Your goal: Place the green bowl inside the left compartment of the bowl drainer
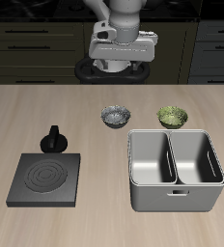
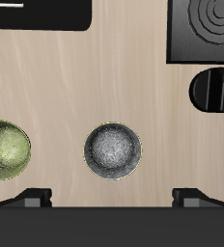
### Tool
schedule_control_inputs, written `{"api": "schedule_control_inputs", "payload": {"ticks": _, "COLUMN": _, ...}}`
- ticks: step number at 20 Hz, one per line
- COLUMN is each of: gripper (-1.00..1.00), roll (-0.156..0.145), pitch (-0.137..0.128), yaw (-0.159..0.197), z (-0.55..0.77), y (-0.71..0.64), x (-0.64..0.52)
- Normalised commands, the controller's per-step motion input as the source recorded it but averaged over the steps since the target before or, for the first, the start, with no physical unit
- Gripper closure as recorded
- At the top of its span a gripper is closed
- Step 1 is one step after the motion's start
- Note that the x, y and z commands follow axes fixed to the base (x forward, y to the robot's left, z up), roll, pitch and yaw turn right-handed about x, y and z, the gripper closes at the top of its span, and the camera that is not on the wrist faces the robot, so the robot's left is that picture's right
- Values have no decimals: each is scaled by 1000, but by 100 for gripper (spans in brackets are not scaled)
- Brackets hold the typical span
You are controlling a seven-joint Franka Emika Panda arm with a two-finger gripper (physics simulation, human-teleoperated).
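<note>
Lighting: even, bright, diffuse, from overhead. Shadows: faint, soft, close under the bowl drainer (image 1: 177, 170) and burner plate (image 1: 45, 179). Glare: none; dull sheen on drainer walls. Sharpness: both views coarse, low-resolution; no edge distortion. Background cabinets (image 1: 32, 39) dark.

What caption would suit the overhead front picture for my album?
Robot gripper hovers behind a green bowl and grey bowl, near the bowl drainer.

Wood table (image 1: 104, 217) w/ green bowl (image 1: 172, 117), grey bowl (image 1: 114, 117), bowl drainer (image 1: 176, 197), burner plate (image 1: 44, 179).
</note>
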Motion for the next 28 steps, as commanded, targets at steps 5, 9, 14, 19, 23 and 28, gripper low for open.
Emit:
{"api": "schedule_control_inputs", "payload": {"ticks": 5, "gripper": -100, "roll": 64, "pitch": 38, "yaw": -3, "z": -126, "y": 588, "x": -78}}
{"api": "schedule_control_inputs", "payload": {"ticks": 9, "gripper": -100, "roll": 49, "pitch": 16, "yaw": 12, "z": -72, "y": 413, "x": -33}}
{"api": "schedule_control_inputs", "payload": {"ticks": 14, "gripper": -100, "roll": 16, "pitch": 11, "yaw": 33, "z": -34, "y": 469, "x": 0}}
{"api": "schedule_control_inputs", "payload": {"ticks": 19, "gripper": -100, "roll": 33, "pitch": -2, "yaw": 26, "z": 24, "y": 452, "x": 13}}
{"api": "schedule_control_inputs", "payload": {"ticks": 23, "gripper": -100, "roll": -74, "pitch": -3, "yaw": 10, "z": 142, "y": 256, "x": 126}}
{"api": "schedule_control_inputs", "payload": {"ticks": 28, "gripper": -100, "roll": -39, "pitch": -1, "yaw": 12, "z": 57, "y": 292, "x": 145}}
